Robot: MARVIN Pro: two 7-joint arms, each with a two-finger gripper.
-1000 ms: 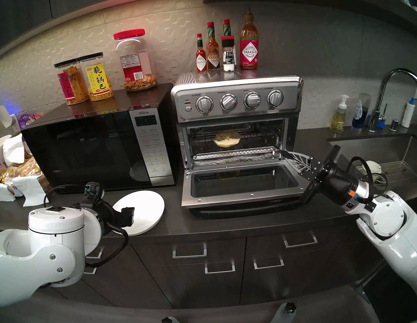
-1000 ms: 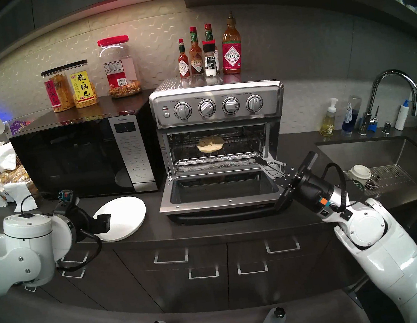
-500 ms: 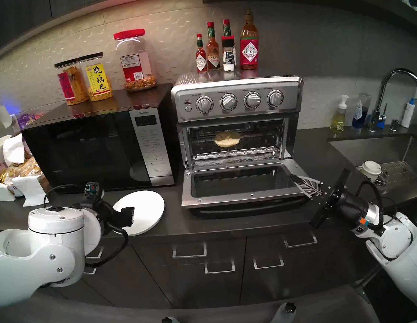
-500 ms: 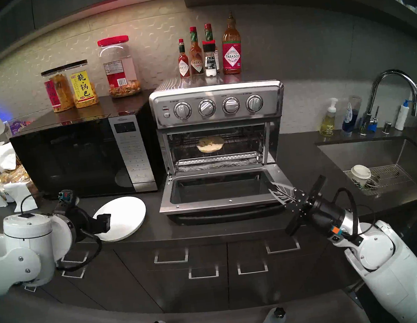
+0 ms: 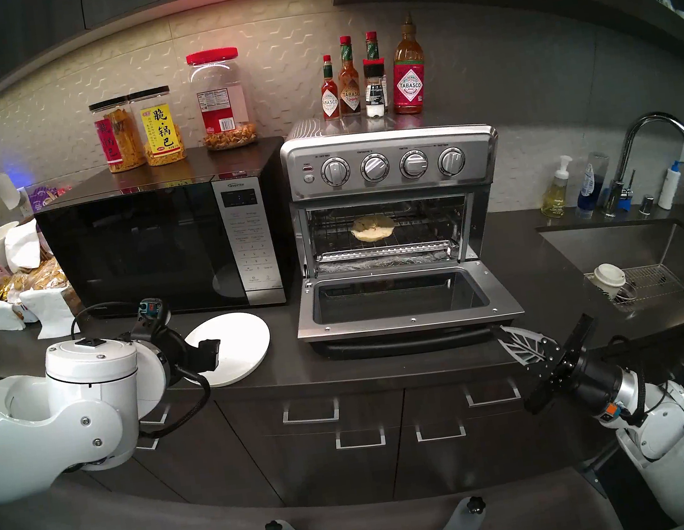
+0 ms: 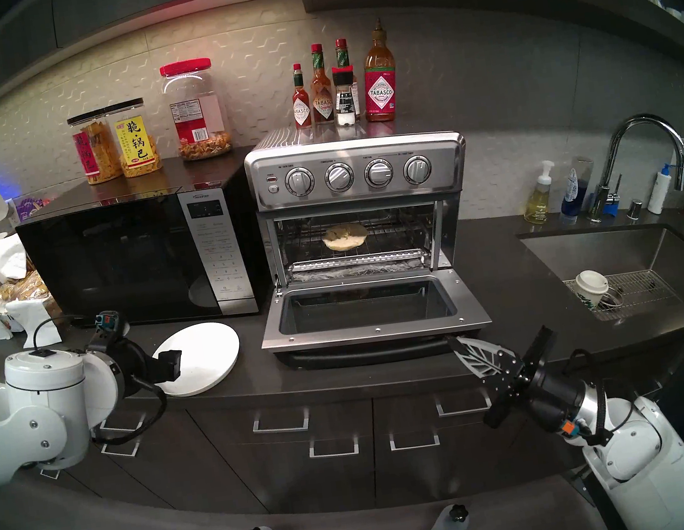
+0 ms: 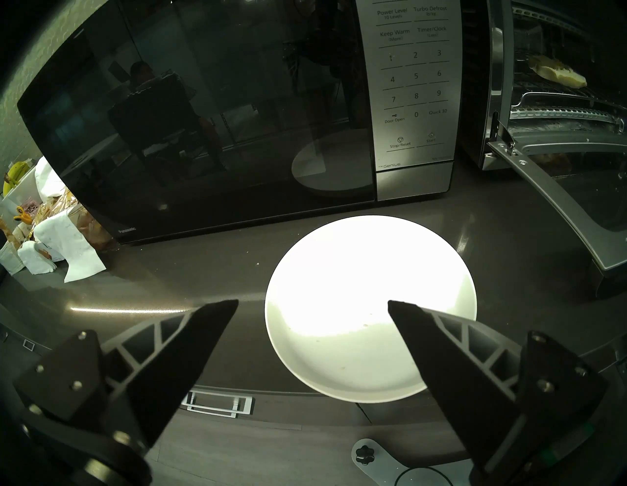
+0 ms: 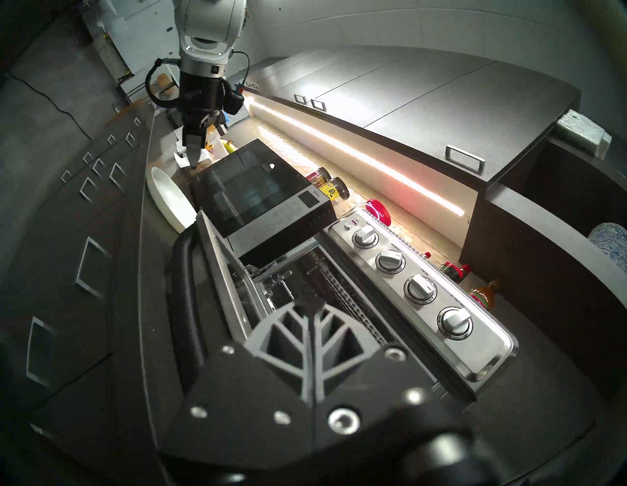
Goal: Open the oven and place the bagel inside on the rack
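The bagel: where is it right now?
In the head view the bagel lies on the rack inside the open oven, left of centre, right of the microwave.

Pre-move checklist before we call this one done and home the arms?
1. Bagel on rack: ok.
2. Oven door down, fully open: ok.
3. Right gripper shut, empty, off the door's front corner: ok.
4. Left gripper open, empty, over plate edge: ok.
5. Plate holds nothing: ok.
6. Bagel clear of back wall: cannot tell.
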